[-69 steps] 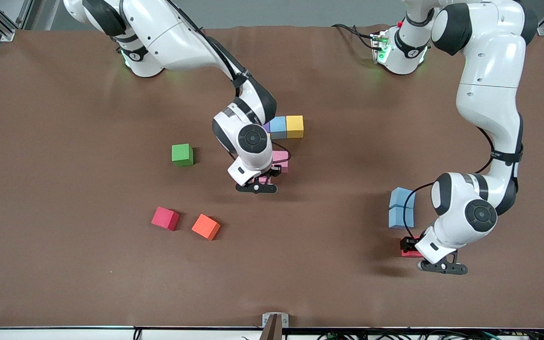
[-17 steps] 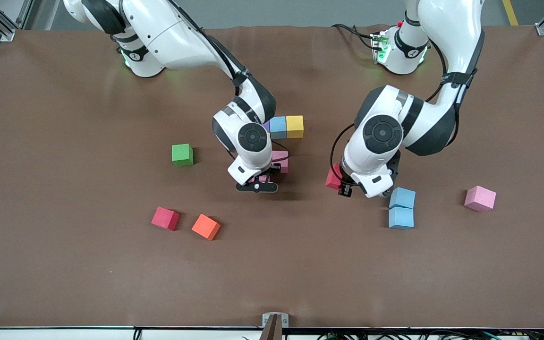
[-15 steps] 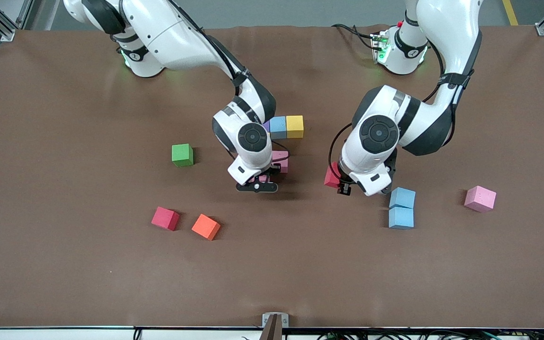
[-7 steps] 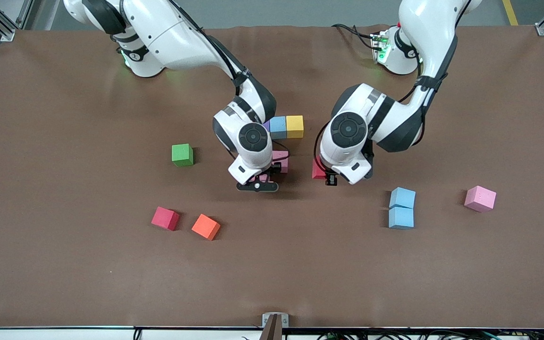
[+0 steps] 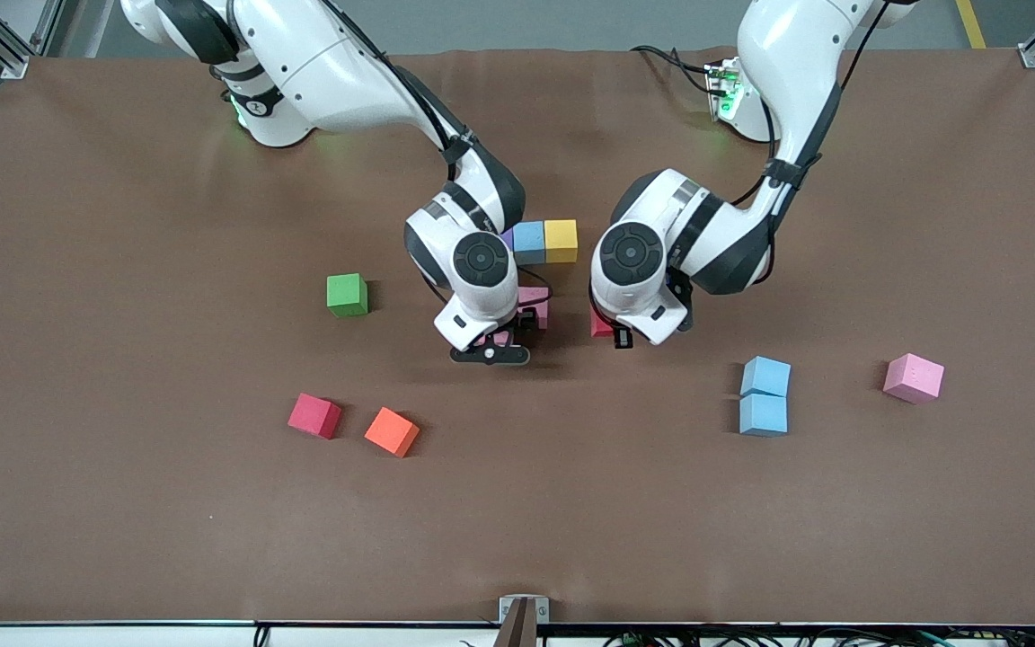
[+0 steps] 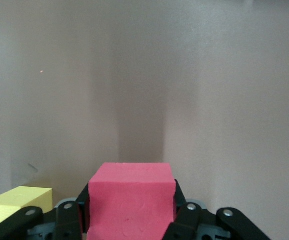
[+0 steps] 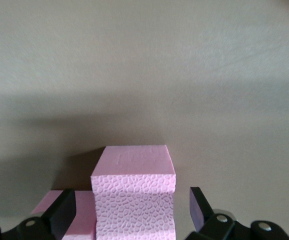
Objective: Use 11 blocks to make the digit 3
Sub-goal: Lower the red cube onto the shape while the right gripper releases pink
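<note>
red cube [image 6: 132, 202] gripped, airborne | pink cube [image 7: 133, 192] on table amid figure | light-blue [image 5: 528, 242], yellow [image 5: 561, 240] touching | two light-blue [image 5: 764, 395] touching | pink [image 5: 913, 377], red [image 5: 314, 415] loose

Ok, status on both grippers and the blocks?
Right gripper open around placed pink block. Left gripper shut on red block, beside the figure. Nothing in the way.

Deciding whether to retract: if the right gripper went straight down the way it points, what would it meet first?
The pink block standing between the open right gripper's fingers, then probably the table under it; the remaining gap is unclear.
</note>
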Robot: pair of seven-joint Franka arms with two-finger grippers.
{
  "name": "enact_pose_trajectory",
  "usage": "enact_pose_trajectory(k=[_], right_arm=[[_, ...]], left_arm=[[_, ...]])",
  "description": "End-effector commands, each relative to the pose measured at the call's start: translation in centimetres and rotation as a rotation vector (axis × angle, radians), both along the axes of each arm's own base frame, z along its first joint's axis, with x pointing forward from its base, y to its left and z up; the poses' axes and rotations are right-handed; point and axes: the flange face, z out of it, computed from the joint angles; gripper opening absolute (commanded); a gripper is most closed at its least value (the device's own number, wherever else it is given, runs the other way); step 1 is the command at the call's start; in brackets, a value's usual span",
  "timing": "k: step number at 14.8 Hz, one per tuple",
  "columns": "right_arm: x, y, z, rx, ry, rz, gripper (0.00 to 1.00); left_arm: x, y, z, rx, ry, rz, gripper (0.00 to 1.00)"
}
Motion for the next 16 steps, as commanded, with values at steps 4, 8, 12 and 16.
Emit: enact_pose_trajectory(k=[4,8,12,16], right_arm=[[3.3,-5.5,7.2,0.022,-0.008,0.015,1.00],[6.6,-11.7,11.8,0.029,-0.021,-0.068,1.00],[10.3,-18.4,13.1,0.031,-0.046,-0.164,1.00],[11.8,-21.7,12.6,0.021,-0.051,-0.206,1.00]], left_arm=[[-1.6,-2.8,-2.3,0.025,-0.041,0.049,0.09],[-2.5,-4.7,-4.8,0.044,-0.051,0.077,0.09],[-4.4,-6.5,-6.3,0.092,-0.079,0.061,0.11],[-5.2,-7.6,-7.1,0.096,-0.074,0.046,0.11]])
